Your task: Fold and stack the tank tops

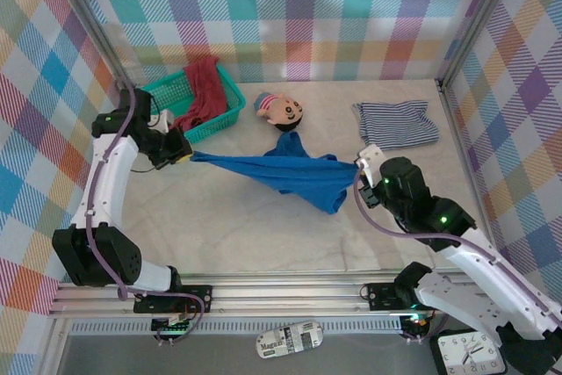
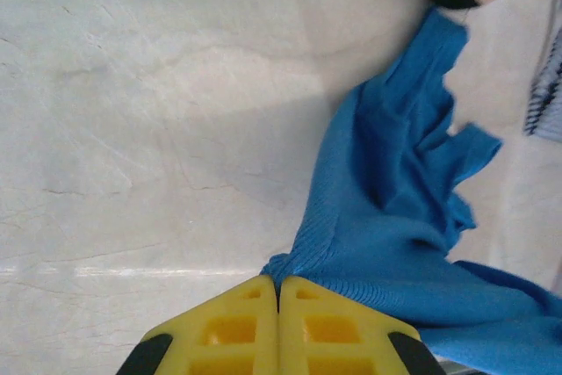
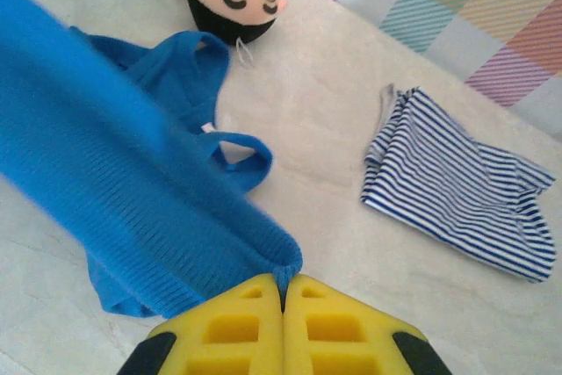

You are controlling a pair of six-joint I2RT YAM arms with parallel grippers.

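On the pale table [image 1: 219, 226] we see the solid blue tank top [image 1: 299, 175] as the biggest thing in play. It is stretched left to right across the middle, so its long axis runs straight from one arm to the other. Its straps trail back toward the doll, while some of the body sags toward the near edge. Behind on the left, the teal basket [image 1: 167, 92] holds the dark red tank top [image 1: 204, 94]. The striped tank top [image 1: 397, 123] lies folded at the back right, well apart from the blue one and nearer the right arm. We judge the stack will build there. The doll [image 1: 281, 110] rests just behind the blue cloth. The left gripper [image 1: 183, 155] and the right gripper [image 1: 360, 164] are each pinched tight on an end of the ribbed edge. We can read no brand, label or writing on any cloth.
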